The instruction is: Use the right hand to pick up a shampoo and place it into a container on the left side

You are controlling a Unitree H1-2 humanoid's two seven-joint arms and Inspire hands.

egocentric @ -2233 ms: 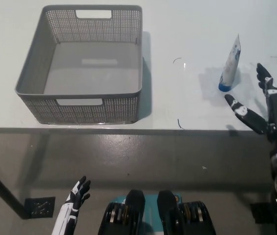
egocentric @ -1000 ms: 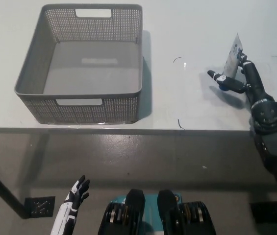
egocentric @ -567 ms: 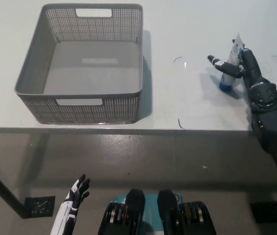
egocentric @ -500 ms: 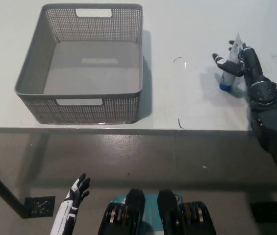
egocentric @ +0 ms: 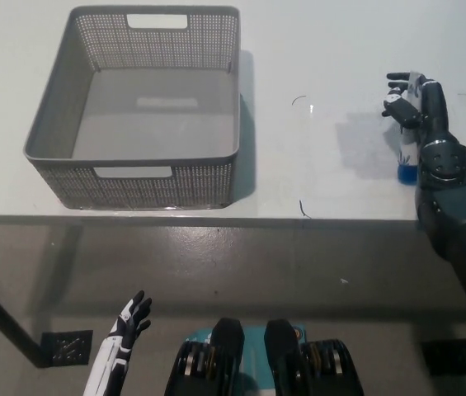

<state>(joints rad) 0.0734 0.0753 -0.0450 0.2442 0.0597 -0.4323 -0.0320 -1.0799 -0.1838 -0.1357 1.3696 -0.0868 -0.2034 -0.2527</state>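
A white shampoo tube [egocentric: 406, 155] with a blue cap pointing down is in my black right hand [egocentric: 414, 99], which is shut on its upper part at the right of the white table. The cap hangs near the table's front edge, and the tube's shadow falls apart to its left, so it looks raised off the surface. The grey mesh basket [egocentric: 134, 157] stands empty on the left part of the table, well away from the hand. My white left hand [egocentric: 121, 340] rests low at the lower left, below table level, fingers apart and holding nothing.
The white table [egocentric: 315, 49] has a few thin dark specks [egocentric: 301, 209] between basket and tube. Its front edge runs across the middle of the picture, with grey floor [egocentric: 216, 272] below.
My right hand came up to the standing tube, closed on it, and has carried it right and toward the front edge, off the spot where it stood. The left hand barely moved.
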